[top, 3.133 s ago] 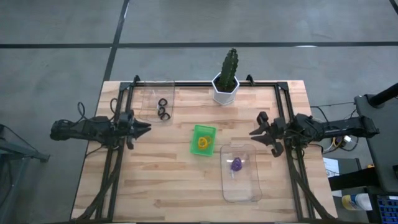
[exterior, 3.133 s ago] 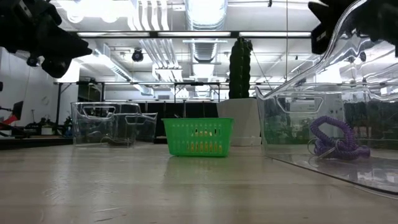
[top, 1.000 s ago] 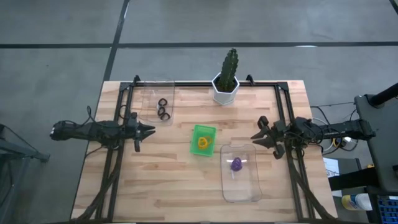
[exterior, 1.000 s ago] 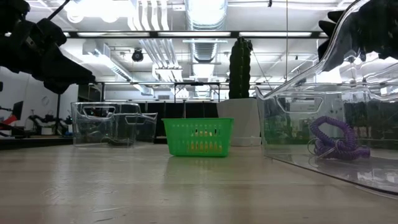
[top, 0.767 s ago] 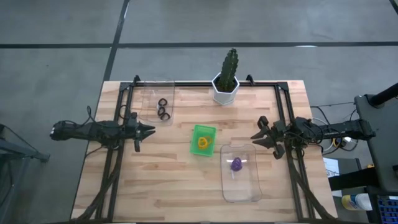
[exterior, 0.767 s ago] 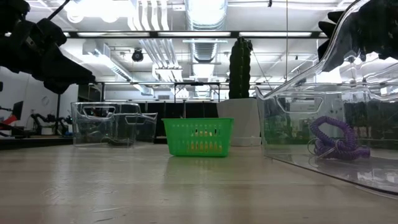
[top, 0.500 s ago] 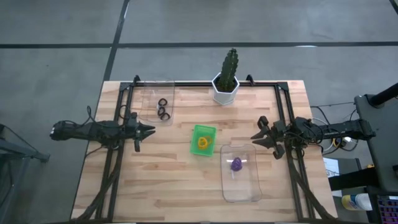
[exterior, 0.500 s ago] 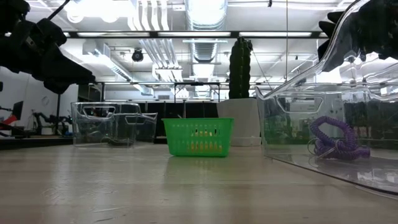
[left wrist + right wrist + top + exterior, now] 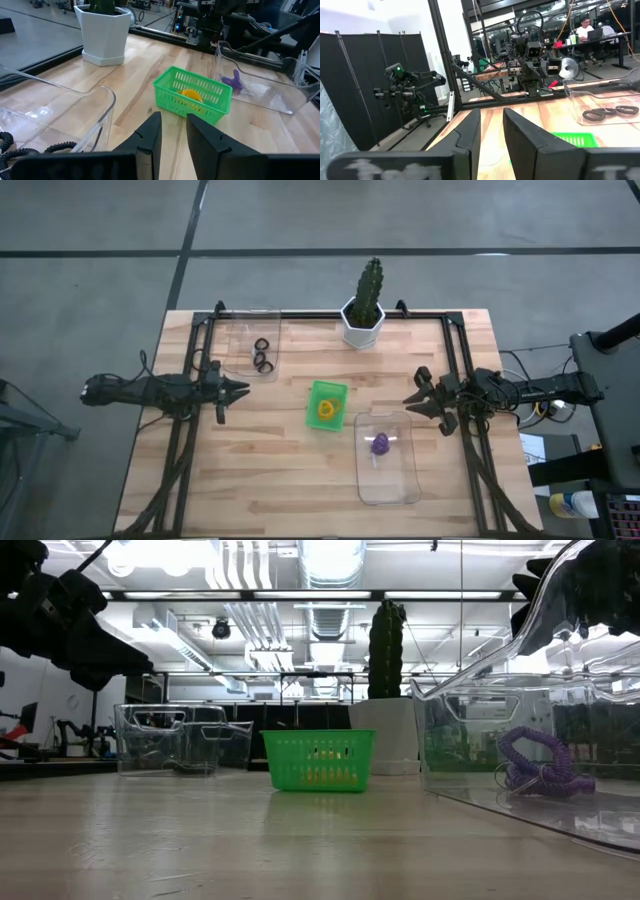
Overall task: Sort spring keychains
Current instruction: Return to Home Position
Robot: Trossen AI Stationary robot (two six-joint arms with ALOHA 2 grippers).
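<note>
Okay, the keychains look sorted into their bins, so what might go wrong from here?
The right hand sits close to a corner of the right clear bin, so a low swing might knock it and spill the purple keychain. The left hand is near the left clear bin with the black keychains and may clip its wall.

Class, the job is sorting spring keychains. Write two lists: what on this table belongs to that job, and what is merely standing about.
Belongs: black spring keychains in the left transparent bin; orange keychains in the green bin; purple keychains in the right transparent bin; left gripper and right gripper, at opposite sides of the table.
Standing about: potted cactus.
</note>
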